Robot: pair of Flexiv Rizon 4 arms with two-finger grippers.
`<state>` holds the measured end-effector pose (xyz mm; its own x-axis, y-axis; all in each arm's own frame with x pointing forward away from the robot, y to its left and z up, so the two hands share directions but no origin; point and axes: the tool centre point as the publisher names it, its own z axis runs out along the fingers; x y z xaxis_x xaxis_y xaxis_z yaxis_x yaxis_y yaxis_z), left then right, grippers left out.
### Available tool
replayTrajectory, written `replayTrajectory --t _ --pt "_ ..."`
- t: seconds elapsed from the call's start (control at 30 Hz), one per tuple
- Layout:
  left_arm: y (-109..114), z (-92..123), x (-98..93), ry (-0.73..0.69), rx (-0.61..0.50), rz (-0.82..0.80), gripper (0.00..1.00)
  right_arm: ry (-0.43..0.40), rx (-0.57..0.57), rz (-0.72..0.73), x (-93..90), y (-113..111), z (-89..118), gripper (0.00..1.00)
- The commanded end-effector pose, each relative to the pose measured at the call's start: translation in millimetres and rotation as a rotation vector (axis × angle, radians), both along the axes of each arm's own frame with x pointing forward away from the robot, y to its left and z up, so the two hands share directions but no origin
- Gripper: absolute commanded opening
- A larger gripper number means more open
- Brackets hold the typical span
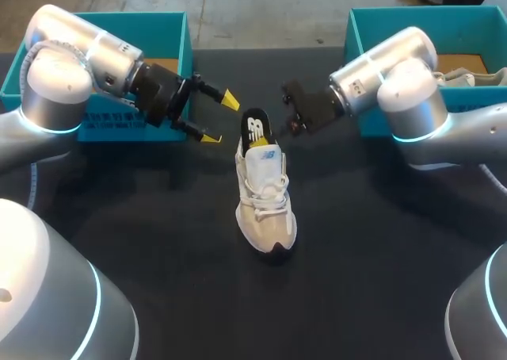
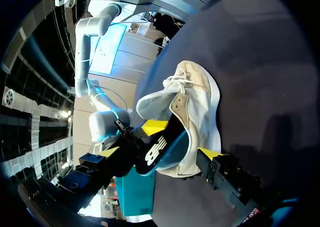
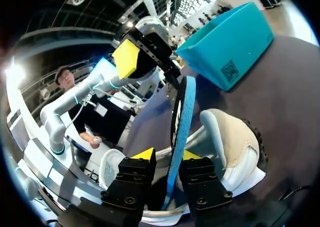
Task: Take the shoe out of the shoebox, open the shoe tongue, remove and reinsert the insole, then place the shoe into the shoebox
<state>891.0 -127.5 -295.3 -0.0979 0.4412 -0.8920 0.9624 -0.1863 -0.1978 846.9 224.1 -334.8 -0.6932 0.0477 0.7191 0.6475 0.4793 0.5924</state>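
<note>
One white shoe (image 1: 265,205) sits in the middle of the dark, flat table (image 1: 158,241), toe toward me, outside both boxes. It is soft cloth, white and cream, with white laces. Its bumpy sole has a black tip at the toe. The insole (image 1: 255,126) sticks up out of the heel end. It is thin and flat, black on top with a white mark, and blue underneath. The right claw (image 3: 167,156) is nearly closed and pinches the insole, one yellow tip on each flat side. The left claw (image 1: 219,120) is spread wide just beside the insole, a little apart from it. From its own camera the shoe's heel shows between its two fingers (image 2: 210,155). Two blue-green cardboard boxes stand at the far side: the left box (image 1: 170,27) behind the left arm, the right box (image 1: 380,19) behind the right arm. A second shoe (image 1: 467,77), pale too, lies in the right box.
</note>
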Motion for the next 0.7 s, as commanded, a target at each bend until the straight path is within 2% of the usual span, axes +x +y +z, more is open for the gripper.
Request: replayTrajectory --t 0.03,0.27,0.4,0.43,0.5,0.53,0.7 --pt "0 0 -0.9 -0.002 0.001 0.002 1.00 -0.017 -0.020 -0.010 -2.5 -2 13 0.30" --pt "0 0 -0.9 -0.002 0.001 0.002 1.00 -0.030 -0.018 -0.005 7.6 -2 16 0.29" --pt "0 0 -0.9 -0.002 0.001 0.002 1.00 -0.023 -0.004 0.011 14.2 0 8 0.25" --pt "0 0 -0.9 -0.002 0.001 0.002 1.00 -0.022 -0.001 0.014 15.3 2 9 0.20" --pt "0 0 -0.9 -0.002 0.001 0.002 1.00 -0.020 0.003 0.021 16.8 4 6 0.03" --pt "0 0 -0.9 -0.002 0.001 0.002 1.00 -0.019 0.004 0.023 17.0 4 5 0.00" --pt "0 0 -0.9 -0.002 0.001 0.002 1.00 -0.004 0.012 0.026 12.7 5 -1 0.00"
